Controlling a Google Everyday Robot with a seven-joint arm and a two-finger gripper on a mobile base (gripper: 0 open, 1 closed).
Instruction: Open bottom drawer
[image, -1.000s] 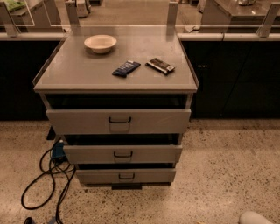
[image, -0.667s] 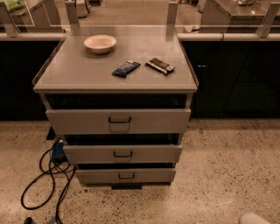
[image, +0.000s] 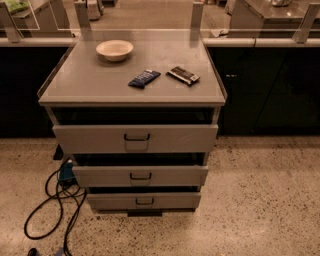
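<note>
gripper out of view, state unknown | bottom drawer (image: 144, 201) just above floor (image: 260, 200) | cable (image: 31, 216) at left

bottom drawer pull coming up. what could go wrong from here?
1. The bottom drawer has a small handle close under the middle drawer, so the wrong handle might get hooked.
2. The cable loops on the floor left of the drawers, a possible snag on approach.
3. The gripper is out of view, so its line-up with that low handle can't be checked.
</note>
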